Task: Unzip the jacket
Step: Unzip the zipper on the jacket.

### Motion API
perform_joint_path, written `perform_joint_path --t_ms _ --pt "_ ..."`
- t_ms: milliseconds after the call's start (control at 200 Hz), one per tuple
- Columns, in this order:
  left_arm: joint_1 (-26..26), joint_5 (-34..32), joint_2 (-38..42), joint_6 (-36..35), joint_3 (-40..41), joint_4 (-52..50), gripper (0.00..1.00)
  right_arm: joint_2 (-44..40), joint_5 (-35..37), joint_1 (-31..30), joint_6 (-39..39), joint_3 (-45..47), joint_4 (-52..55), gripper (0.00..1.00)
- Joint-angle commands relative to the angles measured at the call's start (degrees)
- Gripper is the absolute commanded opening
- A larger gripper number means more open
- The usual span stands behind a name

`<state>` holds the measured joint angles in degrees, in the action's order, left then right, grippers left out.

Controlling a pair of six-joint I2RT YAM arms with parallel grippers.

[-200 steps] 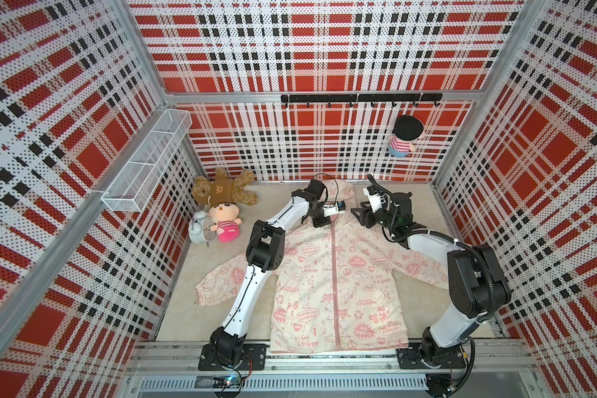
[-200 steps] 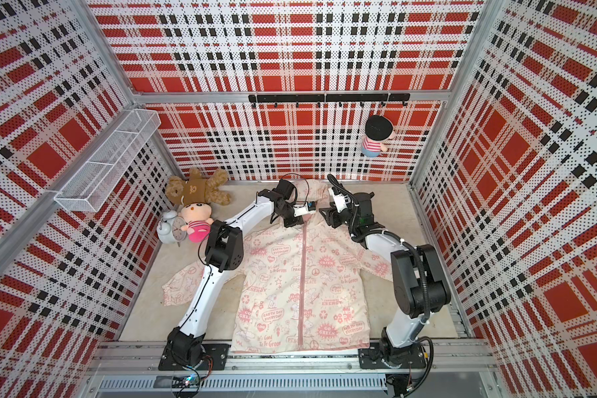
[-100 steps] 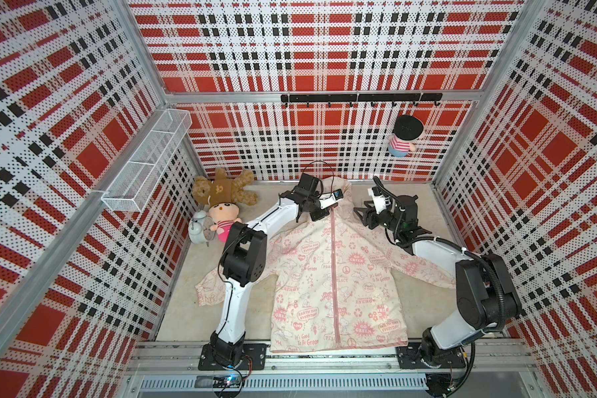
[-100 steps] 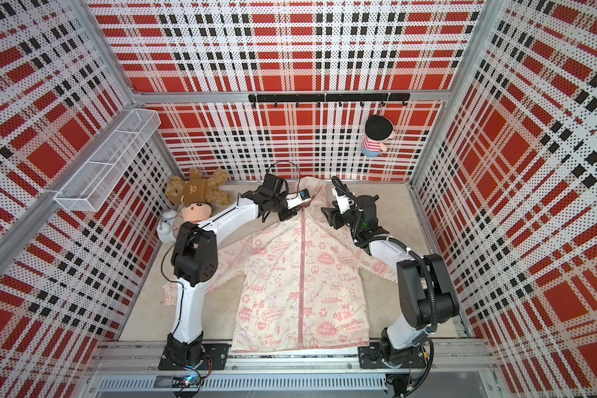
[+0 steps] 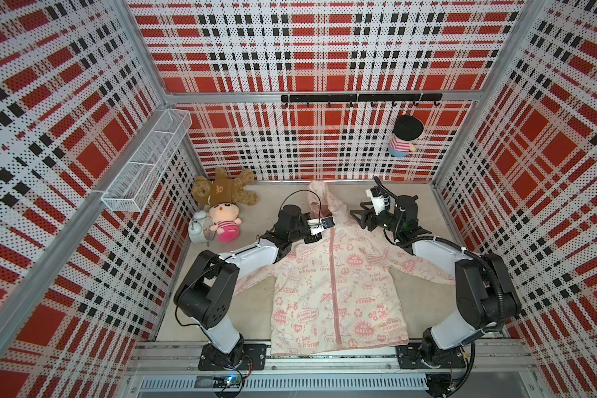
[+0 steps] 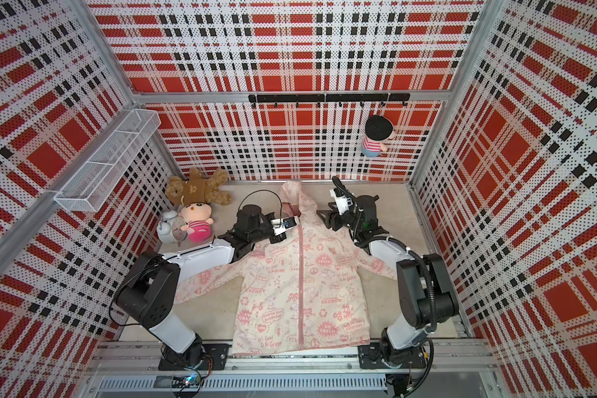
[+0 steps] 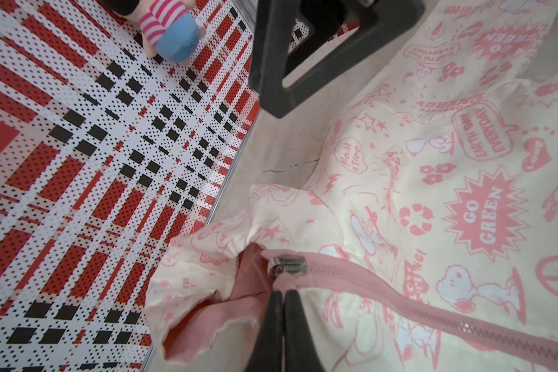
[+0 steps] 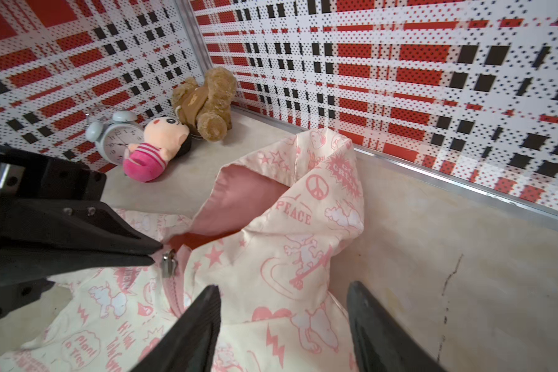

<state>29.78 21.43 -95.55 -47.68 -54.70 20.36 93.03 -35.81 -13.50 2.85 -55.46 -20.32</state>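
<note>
The cream jacket (image 5: 307, 293) (image 6: 276, 293) with pink prints lies flat in both top views, hood toward the back wall. Its pink zipper is closed, with the metal slider (image 7: 289, 265) (image 8: 168, 262) at the collar. My left gripper (image 5: 323, 231) (image 6: 288, 230) (image 7: 282, 293) is shut, pinching the pink collar edge right beside the slider. My right gripper (image 5: 361, 218) (image 6: 326, 218) (image 8: 284, 302) is open and holds nothing. It hovers over the cloth at the base of the hood (image 8: 319, 180), on the other side of the zipper.
A brown teddy bear (image 5: 223, 191), a pink doll (image 5: 223, 220) and an alarm clock (image 5: 197, 231) sit in the back left corner. A wire basket (image 5: 145, 165) hangs on the left wall. A small doll (image 5: 404, 138) hangs below the hook rail (image 5: 359, 98).
The left arm's elbow has swung out to the left while its gripper stayed shut at the collar. The right gripper has drawn back a little and its jaws have spread wider.
</note>
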Motion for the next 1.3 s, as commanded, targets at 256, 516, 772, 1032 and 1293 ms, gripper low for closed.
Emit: perform_joint_path --t_ms 256,516,772,1032,1293 --pt "-0.08 5.15 4.13 -0.21 4.99 16.01 0.0 8.51 -15.96 -3.22 -18.86 -17.36 27.88 0.67" --pt "-1.51 6.49 2.23 4.4 3.91 16.69 0.0 7.24 -10.65 -3.51 -12.31 -12.65 21.07 0.64" --pt "-3.59 8.42 1.07 10.72 1.76 16.59 0.0 3.31 -6.3 -3.04 -11.2 -9.39 17.1 0.62" --pt "-3.54 9.22 1.15 10.17 1.98 16.38 0.0 3.1 -7.89 -5.48 -7.48 -13.59 19.29 0.58" --pt "-3.96 10.83 0.71 12.39 0.33 15.16 0.0 2.8 -5.35 -7.41 5.16 -15.64 18.21 0.4"
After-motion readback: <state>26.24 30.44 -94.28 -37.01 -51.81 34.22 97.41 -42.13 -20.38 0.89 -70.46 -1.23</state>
